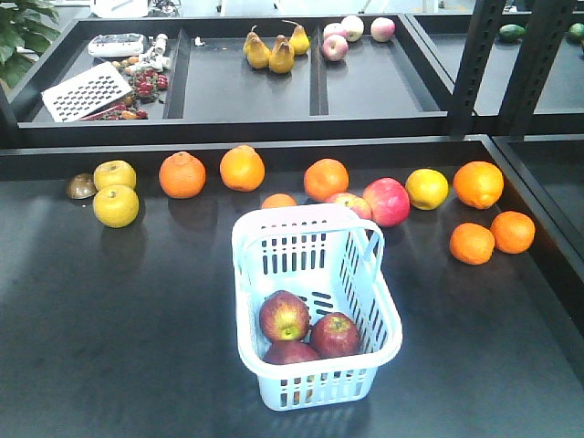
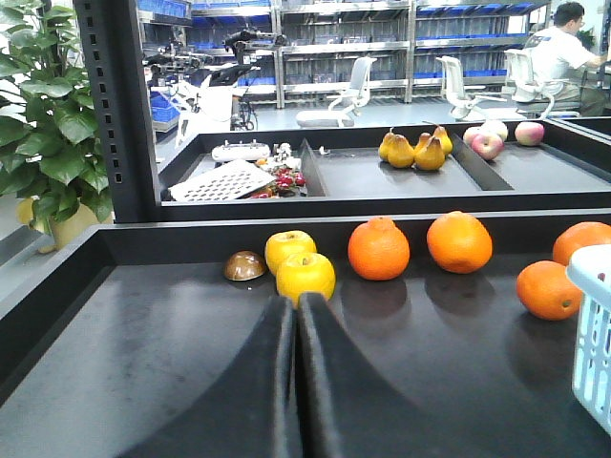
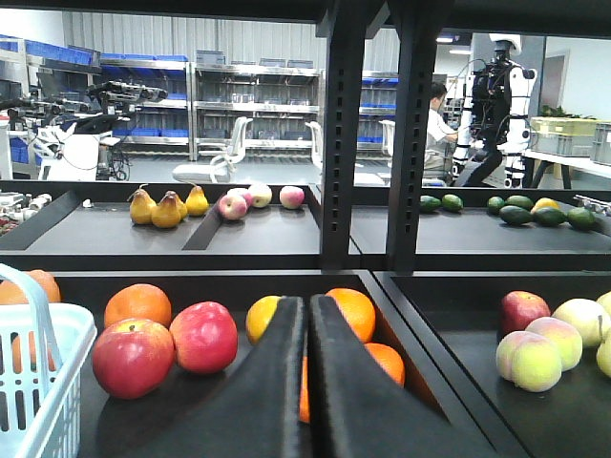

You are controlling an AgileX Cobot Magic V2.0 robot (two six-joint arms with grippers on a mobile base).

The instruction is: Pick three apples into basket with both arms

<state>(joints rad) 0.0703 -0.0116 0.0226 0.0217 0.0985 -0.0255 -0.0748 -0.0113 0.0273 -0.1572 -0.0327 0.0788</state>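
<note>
Three dark red apples lie inside the pale blue-white basket (image 1: pixel 274 224) at the middle of the black table: one (image 1: pixel 284 316) at the left, one (image 1: pixel 336 335) at the right, one (image 1: pixel 290 354) at the front. Neither arm shows in the front view. In the left wrist view my left gripper (image 2: pixel 294 303) is shut and empty, low over the table, with the basket's corner (image 2: pixel 594 334) at its right. In the right wrist view my right gripper (image 3: pixel 306 303) is also shut and empty, and the basket (image 3: pixel 38 382) is at its left.
Oranges (image 1: pixel 182 174) and two pink-red apples (image 1: pixel 387 202) line the back of the table, and yellow apples (image 1: pixel 116 206) lie at the left. More oranges (image 1: pixel 472 243) sit at the right near the raised edge. Black posts (image 1: pixel 479 55) stand at the back right.
</note>
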